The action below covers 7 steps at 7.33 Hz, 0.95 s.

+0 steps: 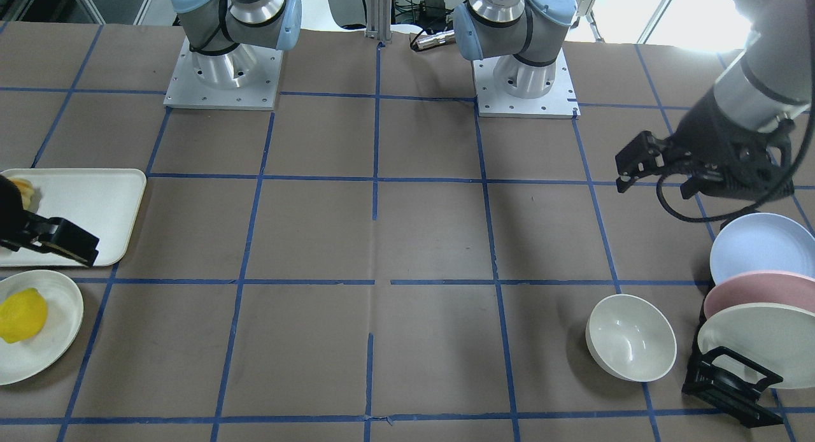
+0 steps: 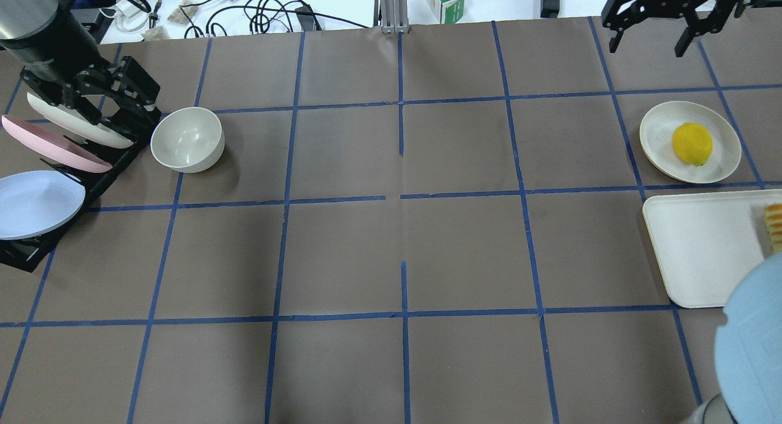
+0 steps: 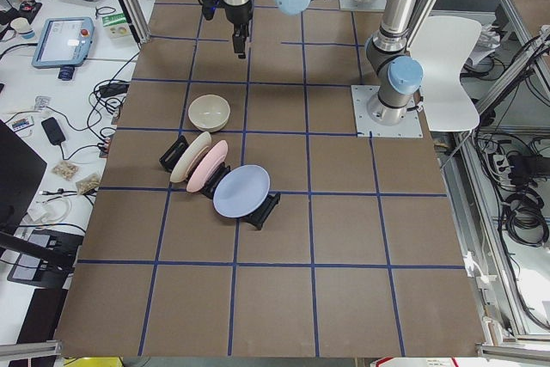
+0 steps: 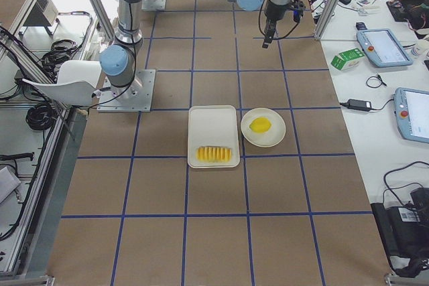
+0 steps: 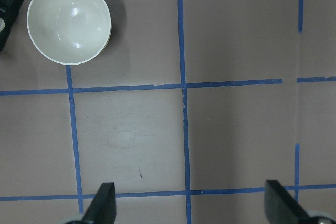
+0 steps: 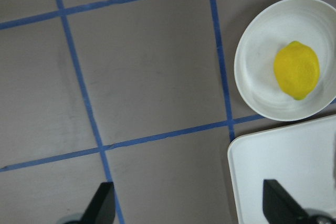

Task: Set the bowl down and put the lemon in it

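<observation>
The off-white bowl (image 1: 630, 337) stands upright and empty on the table, beside the plate rack; it also shows in the overhead view (image 2: 187, 138) and the left wrist view (image 5: 69, 21). The yellow lemon (image 2: 692, 143) lies on a flat cream plate (image 2: 657, 127) at the other end of the table, and shows in the right wrist view (image 6: 296, 70) and the front view (image 1: 22, 314). My left gripper (image 2: 101, 106) hangs open and empty, high above bare table, apart from the bowl. My right gripper (image 2: 647, 42) is open and empty, high up and beyond the plate.
A black rack (image 2: 24, 247) holds white, pink and blue plates (image 1: 758, 248) next to the bowl. A white rectangular tray (image 2: 702, 247) with sliced ridged yellow food (image 4: 214, 155) lies beside the lemon's plate. Blue tape lines grid the brown table (image 2: 403, 241).
</observation>
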Each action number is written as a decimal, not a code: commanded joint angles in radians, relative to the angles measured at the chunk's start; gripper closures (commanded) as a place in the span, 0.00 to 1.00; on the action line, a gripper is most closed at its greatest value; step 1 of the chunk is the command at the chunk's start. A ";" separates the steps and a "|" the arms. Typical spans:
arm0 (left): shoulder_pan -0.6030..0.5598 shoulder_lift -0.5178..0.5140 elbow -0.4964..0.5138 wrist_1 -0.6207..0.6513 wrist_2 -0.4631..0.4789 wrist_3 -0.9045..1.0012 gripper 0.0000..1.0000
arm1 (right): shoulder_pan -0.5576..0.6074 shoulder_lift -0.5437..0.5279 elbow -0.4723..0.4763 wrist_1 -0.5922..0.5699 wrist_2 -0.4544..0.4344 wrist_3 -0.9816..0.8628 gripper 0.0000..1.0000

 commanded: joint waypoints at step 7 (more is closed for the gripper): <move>0.088 -0.398 0.005 0.437 0.002 0.038 0.00 | -0.213 0.155 0.347 -0.604 -0.023 -0.539 0.00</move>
